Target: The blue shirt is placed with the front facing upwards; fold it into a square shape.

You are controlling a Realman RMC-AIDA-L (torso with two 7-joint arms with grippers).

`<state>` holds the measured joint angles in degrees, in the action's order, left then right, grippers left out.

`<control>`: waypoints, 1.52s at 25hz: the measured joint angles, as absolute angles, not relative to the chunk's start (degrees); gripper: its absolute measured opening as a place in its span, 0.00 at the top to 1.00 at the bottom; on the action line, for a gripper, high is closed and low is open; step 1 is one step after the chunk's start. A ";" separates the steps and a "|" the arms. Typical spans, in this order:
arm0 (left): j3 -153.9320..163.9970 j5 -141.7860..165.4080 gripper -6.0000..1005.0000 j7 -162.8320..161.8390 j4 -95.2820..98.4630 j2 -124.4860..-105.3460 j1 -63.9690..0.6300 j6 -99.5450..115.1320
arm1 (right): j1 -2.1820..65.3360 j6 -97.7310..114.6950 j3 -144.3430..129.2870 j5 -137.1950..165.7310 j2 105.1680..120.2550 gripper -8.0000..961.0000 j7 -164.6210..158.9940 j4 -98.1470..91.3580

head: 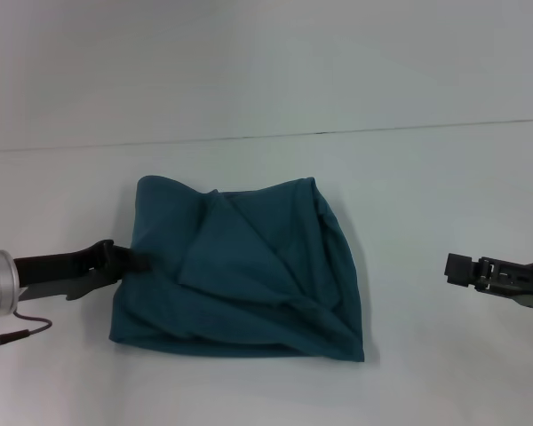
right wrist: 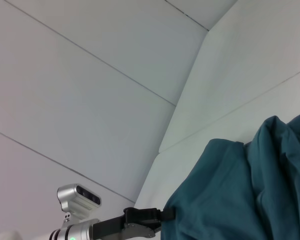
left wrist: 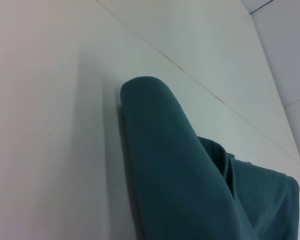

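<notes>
Large dark teal-blue cotton shirt [head: 240, 275] lies folded into a rough, lumpy square on the white table [head: 409, 177], about centre of the head view, slightly toward the robot's left. Plain cloth only on top; several diagonal creases and overlapping layers, near edge rounded, near-right corner pointed. Left gripper [head: 135, 261] comes in low from the left, black fingers at the shirt's left edge about halfway along it, tips touching or tucked into the cloth there; can't tell whether they are pinching the fabric or just against it. Left wrist view shows only a rounded fold of the shirt [left wrist: 170, 165] rising off the table. Right gripper [head: 457, 268] hovers well apart from the shirt's right edge, off to the right, not touching cloth; can't tell its finger state. Right wrist view shows the shirt [right wrist: 240, 195] with the left gripper [right wrist: 166, 214] at its edge.
</notes>
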<state>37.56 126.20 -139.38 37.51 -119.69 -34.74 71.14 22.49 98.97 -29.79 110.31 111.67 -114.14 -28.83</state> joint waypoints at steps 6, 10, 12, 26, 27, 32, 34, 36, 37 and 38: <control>35.99 126.26 0.91 -140.60 38.09 -119.26 -34.66 72.16 | 22.46 98.98 -29.70 110.30 111.54 0.30 -114.17 -28.83; 34.70 126.28 0.90 -142.91 42.29 -119.15 -32.89 73.62 | 22.55 98.96 -29.70 110.32 111.53 0.30 -114.17 -28.83; 33.99 126.26 0.84 -143.93 43.64 -119.25 -32.09 73.88 | 22.59 98.90 -29.70 110.33 111.53 0.30 -114.17 -28.83; 32.12 118.25 0.30 -142.83 45.85 -122.71 -30.11 78.00 | 23.44 96.60 -30.24 110.60 111.54 0.30 -113.89 -28.84; 32.03 117.25 0.26 -142.31 45.84 -122.87 -30.02 77.87 | 23.94 96.22 -30.28 110.81 111.45 0.30 -114.06 -28.91; 31.97 113.22 0.20 -137.28 45.81 -121.92 -29.92 82.76 | 29.99 93.24 -30.34 114.91 110.28 0.30 -117.74 -29.72; 31.11 111.03 0.18 -132.83 45.80 -121.29 -29.56 86.97 | 33.42 91.37 -30.38 117.80 109.61 0.30 -119.87 -30.02; 29.94 110.39 0.15 -130.69 45.86 -121.14 -29.23 88.67 | 36.87 88.99 -30.46 121.24 109.11 0.30 -122.57 -31.02; 28.56 110.18 0.14 -129.47 45.95 -121.04 -28.93 89.87 | 38.48 87.63 -30.56 123.14 108.99 0.30 -124.10 -31.79; 27.02 110.18 0.13 -128.75 46.04 -120.92 -28.61 91.01 | 40.32 86.31 -30.83 125.27 108.90 0.30 -125.76 -32.66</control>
